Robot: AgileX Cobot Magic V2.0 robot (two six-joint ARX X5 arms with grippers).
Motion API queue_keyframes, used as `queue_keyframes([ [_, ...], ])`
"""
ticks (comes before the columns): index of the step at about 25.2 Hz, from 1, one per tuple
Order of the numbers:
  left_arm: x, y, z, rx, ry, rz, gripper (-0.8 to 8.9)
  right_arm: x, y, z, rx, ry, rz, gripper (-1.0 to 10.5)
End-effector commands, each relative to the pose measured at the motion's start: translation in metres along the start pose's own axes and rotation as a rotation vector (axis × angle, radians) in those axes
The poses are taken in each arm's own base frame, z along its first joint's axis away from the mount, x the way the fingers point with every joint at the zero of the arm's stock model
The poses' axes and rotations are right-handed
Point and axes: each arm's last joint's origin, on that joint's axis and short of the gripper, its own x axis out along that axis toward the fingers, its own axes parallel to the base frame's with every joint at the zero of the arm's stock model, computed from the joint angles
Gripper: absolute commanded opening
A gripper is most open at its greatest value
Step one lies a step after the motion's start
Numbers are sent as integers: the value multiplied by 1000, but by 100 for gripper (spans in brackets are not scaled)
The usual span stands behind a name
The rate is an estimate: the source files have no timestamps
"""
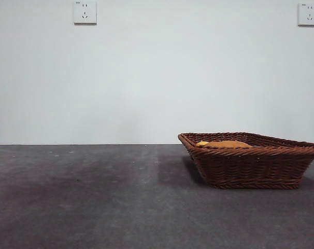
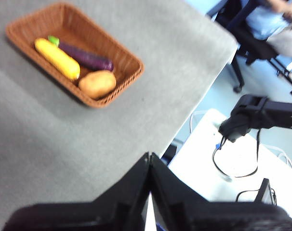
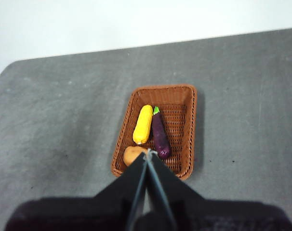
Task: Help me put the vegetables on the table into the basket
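Premises appear to be a robotics laboratory or test room. A bare white wall (image 1: 157, 78) carries two white socket plates (image 1: 85, 12). Beside the dark grey matte table (image 2: 64, 144) stands a white bench (image 2: 232, 173) with black cables (image 2: 235, 166), a black mechanical arm (image 2: 261, 115), and a seated person (image 2: 276, 24).

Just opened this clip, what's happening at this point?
Nothing is being handled right now. All three vegetables already lie in the basket: the potato, the yellow corn-like piece and the eggplant beside it. The left tool and the right tool are both shut and empty, held up above the table. The front view shows only the basket, no arm.
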Motion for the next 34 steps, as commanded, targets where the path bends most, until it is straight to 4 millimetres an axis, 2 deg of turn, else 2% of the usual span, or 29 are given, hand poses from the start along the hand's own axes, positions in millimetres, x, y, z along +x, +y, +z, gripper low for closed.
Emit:
queue_keyframes([
  [1, 14, 5, 5, -20, 38, 3, -3, 12, -4, 3, 29, 62, -7, 0],
  [2, 20, 7, 8, -23, 55, 5, -3, 16, -5, 4, 32, 73, -8, 1],
  [4, 34, 15, 13, 96, 91, 41, -3, 25, -8, 9, 41, 100, -10, 0],
  [8, 38, 35, 9, 364, 110, 122, -3, 48, -14, 18, 62, 166, -15, 1],
  [11, 48, 47, 4, 391, 40, 134, -3, 65, -19, 23, 77, 215, -20, 1],
  [13, 56, 62, -8, 386, -42, 161, -3, 78, -23, 27, 88, 252, -22, 1],
  [15, 67, 92, -39, 364, -169, 286, -3, 102, -31, 32, 108, 318, -30, 0],
  [17, 77, 117, -82, 321, -322, 416, -3, 126, -38, 36, 128, 383, -35, 0],
  [20, 89, 136, -141, 229, -551, 549, -3, 161, -49, 38, 156, 479, -50, 0],
  [24, 102, 145, -195, 148, -591, 741, -2, 202, -64, 35, 179, 595, -100, 1],
  [30, 108, 146, -235, -71, -716, 806, -2, 239, -79, 28, 174, 701, -203, 1],
  [34, 113, 148, -250, -92, -744, 830, -2, 244, -82, 29, 159, 695, -238, 0],
])
